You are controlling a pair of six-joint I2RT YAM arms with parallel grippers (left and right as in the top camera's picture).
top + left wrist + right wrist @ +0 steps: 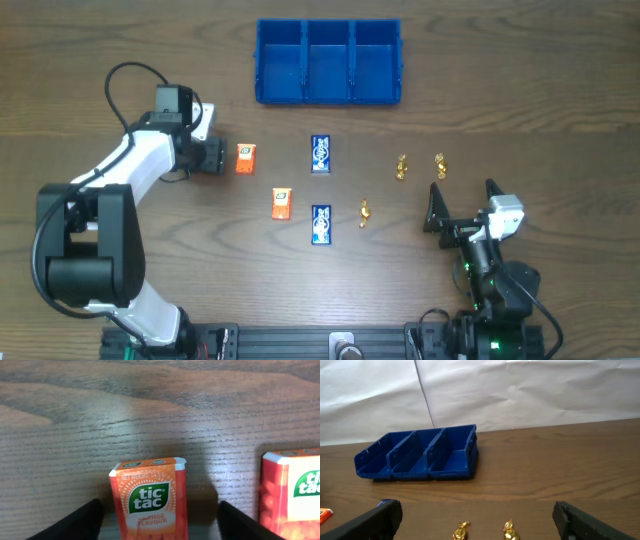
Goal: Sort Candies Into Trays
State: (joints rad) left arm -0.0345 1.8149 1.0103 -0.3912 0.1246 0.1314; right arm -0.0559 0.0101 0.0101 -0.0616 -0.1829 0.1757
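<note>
A blue three-compartment tray (328,60) stands at the back centre of the wooden table. My left gripper (222,157) is open and low at an orange candy box (246,158). The left wrist view shows that box (150,497) between the two fingers, with gaps on both sides. A second orange box (282,203) (292,492) lies close by. Two blue candy packs (321,154) (321,225) lie in the middle. Three gold wrapped candies (402,167) (439,165) (365,212) lie to the right. My right gripper (463,195) is open near the front right, holding nothing.
In the right wrist view the tray (417,455) sits far ahead, with two gold candies (461,531) (509,530) close in front of the open fingers (370,522). White sheeting hangs behind the table. Bare wood lies between the tray and the candies.
</note>
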